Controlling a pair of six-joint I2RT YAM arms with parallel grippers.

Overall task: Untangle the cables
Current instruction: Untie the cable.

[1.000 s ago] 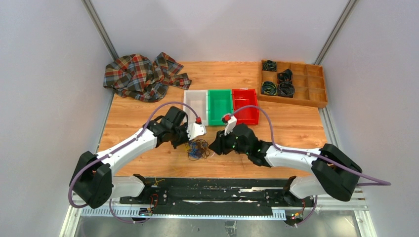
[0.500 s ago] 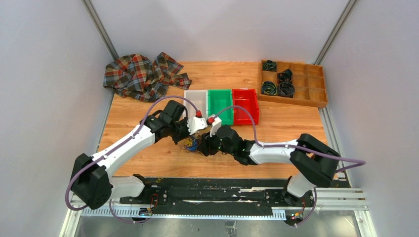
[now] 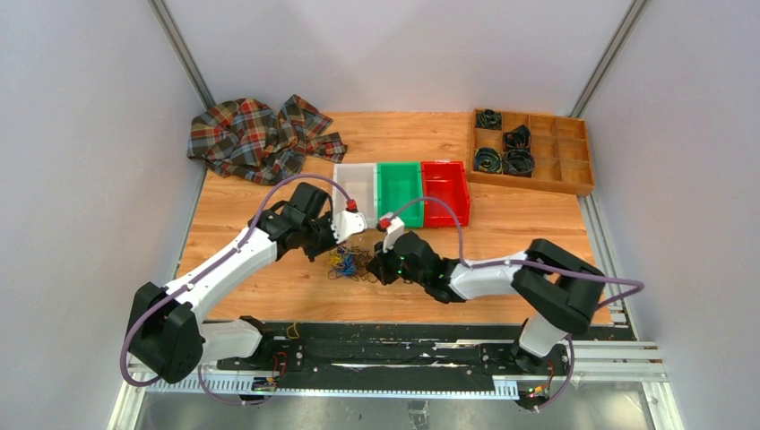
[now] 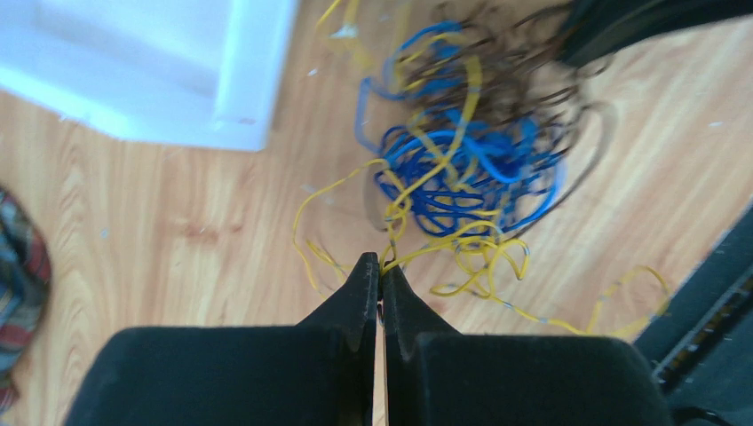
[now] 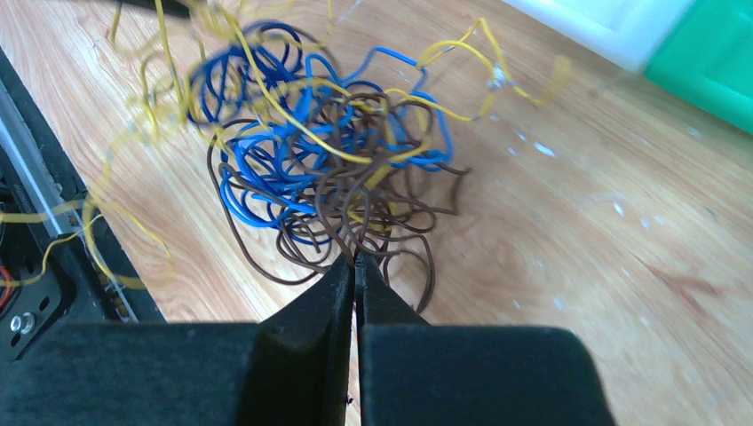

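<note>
While the cables (image 3: 349, 264) sit bundled near the middle of the desk's (image 3: 520, 235) near edge, before the white bin (image 3: 357, 184) | left fingers (image 4: 355, 306) pinch together on a yellow strand (image 4: 391, 222) | right fingers (image 5: 330, 297) pinch together on a brown strand (image 5: 348, 241)

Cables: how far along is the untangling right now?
Done: nothing separated; the tangled bundle of thin blue, yellow and brown wires lies as one knot. In hand: the left end effector pinches a yellow strand, the right end effector a brown loop. Left: pulling every colour apart.
</note>
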